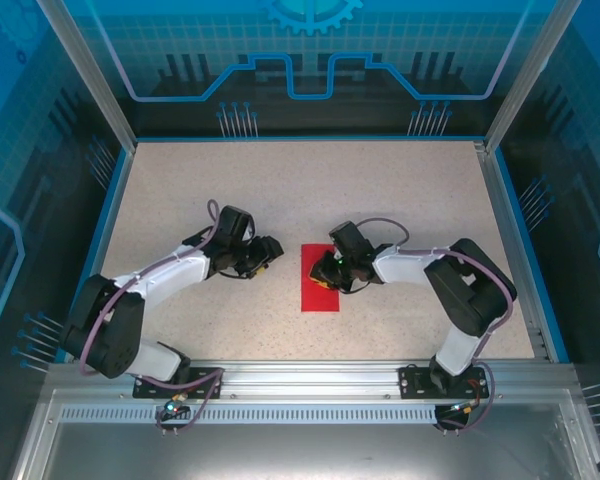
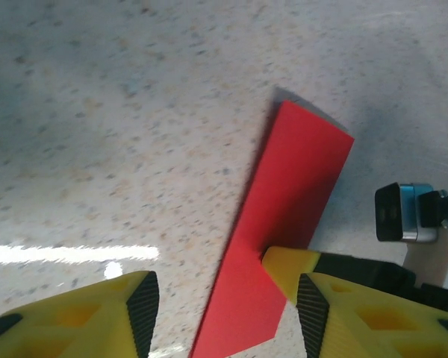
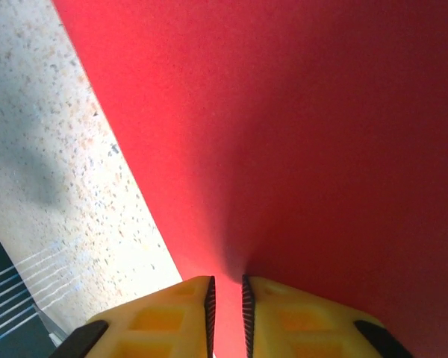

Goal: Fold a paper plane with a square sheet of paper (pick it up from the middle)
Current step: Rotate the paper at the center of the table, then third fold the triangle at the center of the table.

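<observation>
Where right tool [image 3: 227, 282] pinches, smooth rectangular red paper [image 3: 299, 134]

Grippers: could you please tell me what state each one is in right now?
The left gripper is open, holding nothing.
The right gripper is closed, pinching the square sheet of paper.

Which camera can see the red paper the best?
The top external view: nearly the whole red paper shows, a narrow rectangle. The left wrist view shows it bigger but cuts off its near end. The right wrist view is so close that you see red and one edge.
</observation>
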